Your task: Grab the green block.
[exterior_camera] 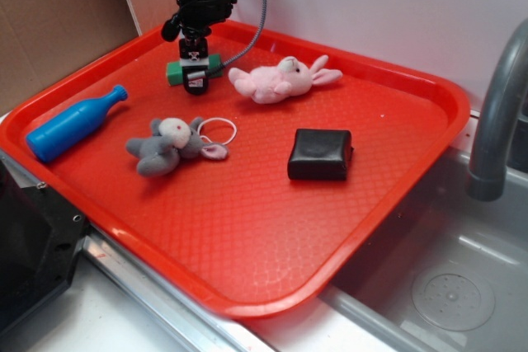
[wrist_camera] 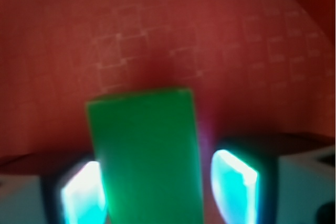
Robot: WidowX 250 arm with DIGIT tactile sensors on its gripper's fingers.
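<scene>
Pink rabbit just beside green block.

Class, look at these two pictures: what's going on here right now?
A robot arm's gripper is down over the green block at the far side of the red tray. The wrist view shows the block between the fingers, with a gap on one side, so it is not yet clamped. The other items on the tray lie apart from it.

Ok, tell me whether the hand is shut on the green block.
Not yet shut. In the wrist view the hand straddles the green block, with a gap showing beside the right finger.
</scene>
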